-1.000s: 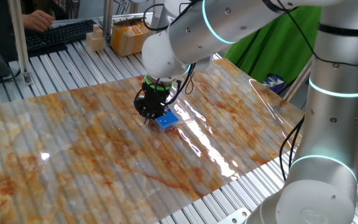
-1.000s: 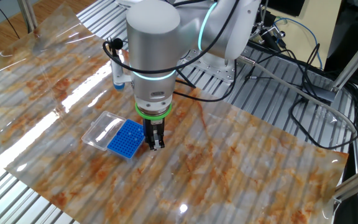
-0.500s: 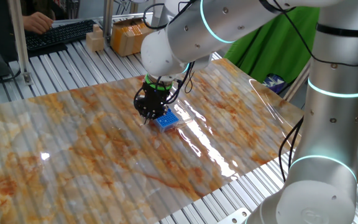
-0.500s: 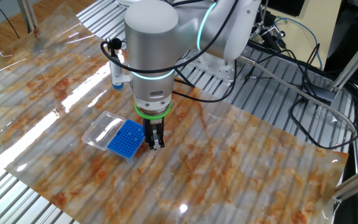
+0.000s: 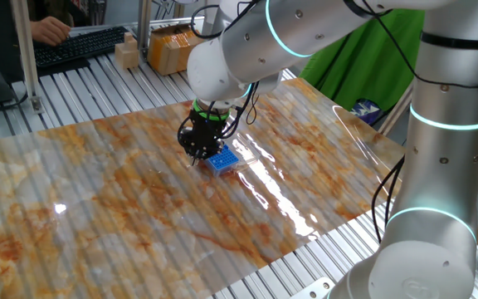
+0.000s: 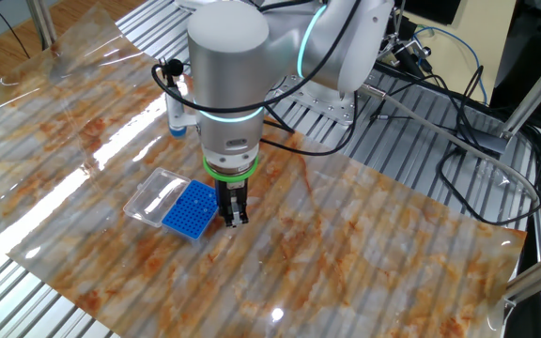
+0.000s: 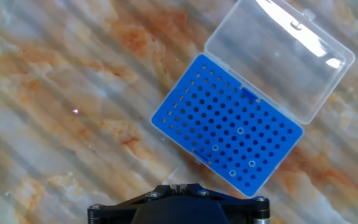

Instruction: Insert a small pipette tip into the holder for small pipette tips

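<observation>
The hand is pointing straight down with its jaws pressed together; whether a pipette tip is pinched between them is too small to tell. The holder for small pipette tips is lying on the desk just beside the hand, at about one o'clock from it in the hand view, its long axis running from ten o'clock to four o'clock. Its clear lid is lying open on the far side. The hand is probably needing a short shift toward one o'clock.
</observation>
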You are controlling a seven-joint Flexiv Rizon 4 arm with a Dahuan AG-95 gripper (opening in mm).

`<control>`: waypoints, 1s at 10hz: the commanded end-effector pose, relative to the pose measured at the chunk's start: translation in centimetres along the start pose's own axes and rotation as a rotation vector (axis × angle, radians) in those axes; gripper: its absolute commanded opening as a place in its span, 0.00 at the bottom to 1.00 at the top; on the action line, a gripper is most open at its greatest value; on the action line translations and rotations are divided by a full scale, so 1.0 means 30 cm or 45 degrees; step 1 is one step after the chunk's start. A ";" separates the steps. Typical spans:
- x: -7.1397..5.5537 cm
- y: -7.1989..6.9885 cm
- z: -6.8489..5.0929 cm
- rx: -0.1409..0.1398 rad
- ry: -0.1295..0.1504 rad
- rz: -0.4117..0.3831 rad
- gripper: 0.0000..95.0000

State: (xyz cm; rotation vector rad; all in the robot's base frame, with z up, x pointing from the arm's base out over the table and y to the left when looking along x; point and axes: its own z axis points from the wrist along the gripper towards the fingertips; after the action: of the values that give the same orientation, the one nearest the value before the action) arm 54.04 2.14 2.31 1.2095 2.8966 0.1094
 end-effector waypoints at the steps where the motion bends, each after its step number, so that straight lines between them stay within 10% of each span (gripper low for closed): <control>1: 0.002 0.000 0.000 -0.005 0.009 -0.007 0.00; 10: 0.002 0.000 0.000 0.032 0.027 0.136 0.00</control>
State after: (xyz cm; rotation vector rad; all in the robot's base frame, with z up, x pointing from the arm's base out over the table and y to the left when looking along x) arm 54.09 2.21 2.27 1.3344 2.8868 0.1021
